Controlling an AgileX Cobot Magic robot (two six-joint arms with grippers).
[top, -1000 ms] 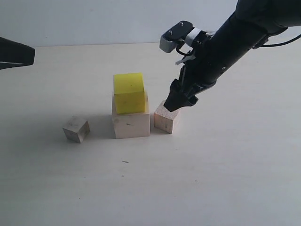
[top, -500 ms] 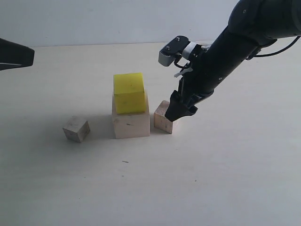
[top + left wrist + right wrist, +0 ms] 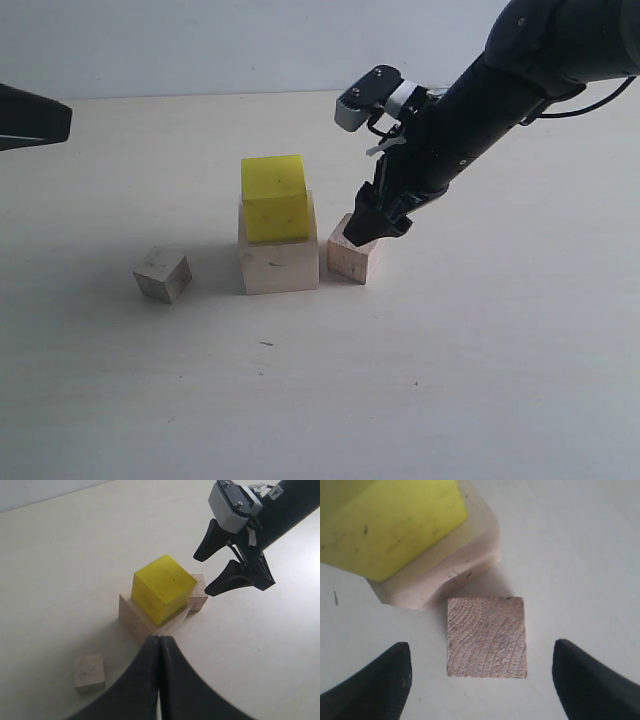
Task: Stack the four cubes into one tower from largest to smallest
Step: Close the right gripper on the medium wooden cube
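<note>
The right gripper (image 3: 203,576) has shifted over the one medium cube (image 3: 354,262), jaws spread wide and empty, the left gripper (image 3: 160,642) closed, one yellow cube (image 3: 274,197) atop one large cube (image 3: 278,265), one small cube (image 3: 162,274) apart.

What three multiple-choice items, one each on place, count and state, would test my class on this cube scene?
1. The yellow cube sits: A on the table; B on the large pale cube; C on the medium cube.
2. Cubes resting directly on the table: A two; B three; C four.
3. The right hand is: A open astride the medium cube; B shut on it; C shut and empty.
Answers: B, yellow tops the pale cube; B, only yellow is raised; A, gaps show between it and the cube on both sides.
</note>
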